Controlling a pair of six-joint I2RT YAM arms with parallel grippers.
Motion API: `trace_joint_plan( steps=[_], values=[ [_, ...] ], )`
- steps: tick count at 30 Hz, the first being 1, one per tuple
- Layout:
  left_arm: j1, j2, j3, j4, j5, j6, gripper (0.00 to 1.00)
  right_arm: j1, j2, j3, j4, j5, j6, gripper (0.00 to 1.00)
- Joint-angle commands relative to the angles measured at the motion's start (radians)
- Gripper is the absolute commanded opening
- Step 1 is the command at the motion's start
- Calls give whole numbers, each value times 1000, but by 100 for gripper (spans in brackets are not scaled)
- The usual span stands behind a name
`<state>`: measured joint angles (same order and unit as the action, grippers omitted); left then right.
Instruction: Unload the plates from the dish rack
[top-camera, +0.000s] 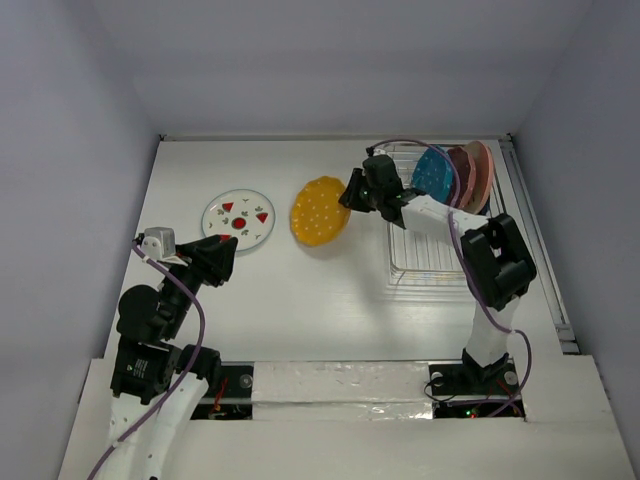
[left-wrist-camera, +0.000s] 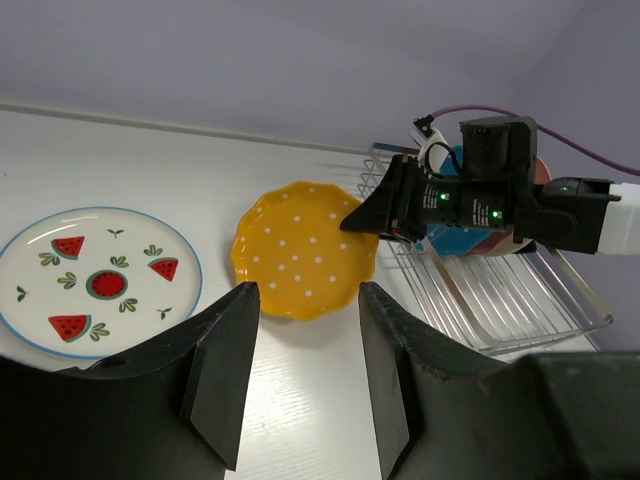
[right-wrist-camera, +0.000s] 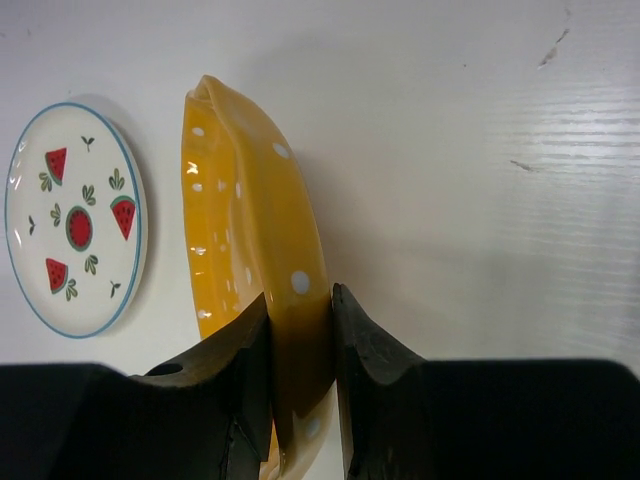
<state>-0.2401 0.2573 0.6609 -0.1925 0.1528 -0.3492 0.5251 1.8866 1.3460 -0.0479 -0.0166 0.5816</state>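
While my R gripper (right-wrist-camera: 300, 325) is clamped on the yellow plate (top-camera: 320, 211) rim, tilted beside the white plate (top-camera: 238, 217) lying flat on the table (top-camera: 300, 290), I reckon approx 2 of the visible plates are out. Teal plate (top-camera: 433, 173), maroon plate (top-camera: 460, 170) & pink plate (top-camera: 482, 170) are left in the dish rack (top-camera: 430, 255). L gripper (left-wrist-camera: 305, 300) spread wide, empty.

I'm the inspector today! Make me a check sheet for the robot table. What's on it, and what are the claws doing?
Surface: white table, a few scuff marks.
Job's things: watermelon plate lies flat on the table; yellow dotted plate held tilted; teal plate, maroon plate and pink plate stand in the dish rack.
Clutter: nothing seen.
Grippers: right gripper shut on the yellow dotted plate's rim; left gripper open, empty.
Cables: left purple cable and right purple cable run along the arms.
Surroundings: plain pale walls.
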Motion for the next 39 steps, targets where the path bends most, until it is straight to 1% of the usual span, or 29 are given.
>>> trace_joint_plan(
  steps=[1, 2, 5, 10, 11, 13, 14, 16, 17, 19, 20, 22, 23, 25, 32, 34, 35, 36, 38, 39],
  values=[
    [4, -7, -6, 36, 10, 3, 41, 1, -49, -37, 178, 44, 44, 11],
    [4, -6, -6, 34, 8, 3, 41, 1, -47, -51, 186, 41, 46, 20],
    [4, -4, -6, 33, 7, 3, 41, 1, -35, -96, 197, 35, 52, 31],
    [4, -7, -6, 34, 7, 3, 41, 1, -27, -145, 212, 66, 58, 44],
    [4, -7, -6, 34, 8, 4, 41, 1, -24, -146, 210, 69, 55, 49],
    [4, -3, -6, 38, 16, 3, 42, 10, -18, -143, 197, 84, 47, 55],
    [4, -3, -7, 38, 16, 3, 42, 10, -9, -131, 189, 90, 37, 61],
    [4, 0, -7, 38, 16, 4, 42, 10, 0, -119, 168, 101, 31, 65],
    [4, -1, -7, 38, 17, 3, 42, 10, 2, -113, 164, 104, 26, 70],
    [4, 0, -7, 38, 17, 4, 42, 19, 3, -107, 157, 115, 20, 76],
    [4, 0, -7, 39, 16, 4, 42, 19, 5, -99, 151, 121, 17, 80],
    [4, 0, -7, 39, 17, 4, 42, 19, 6, -82, 117, 139, 6, 83],
    [4, 0, -7, 39, 17, 4, 42, 30, 6, -71, 103, 151, -5, 86],
    [4, 0, -7, 39, 17, 4, 42, 39, -10, -45, 60, 197, -15, 89],
    [4, -1, -7, 38, 14, 3, 42, 49, -139, -12, -30, 297, -80, 90],
    [4, -1, -7, 36, 13, 3, 42, 49, -187, -18, -52, 352, -95, 75],
    [4, -3, -7, 34, 11, 3, 42, 49, -222, -49, -46, 381, -115, 60],
    [4, -3, -7, 34, 13, 3, 42, 49, -300, -65, -44, 412, -127, 25],
    [4, -1, -7, 34, 13, 3, 42, 27, -369, -83, -66, 498, -170, 2],
    [4, -1, -7, 34, 13, 3, 42, 15, -423, -84, -107, 520, -187, 0]
  ],
)
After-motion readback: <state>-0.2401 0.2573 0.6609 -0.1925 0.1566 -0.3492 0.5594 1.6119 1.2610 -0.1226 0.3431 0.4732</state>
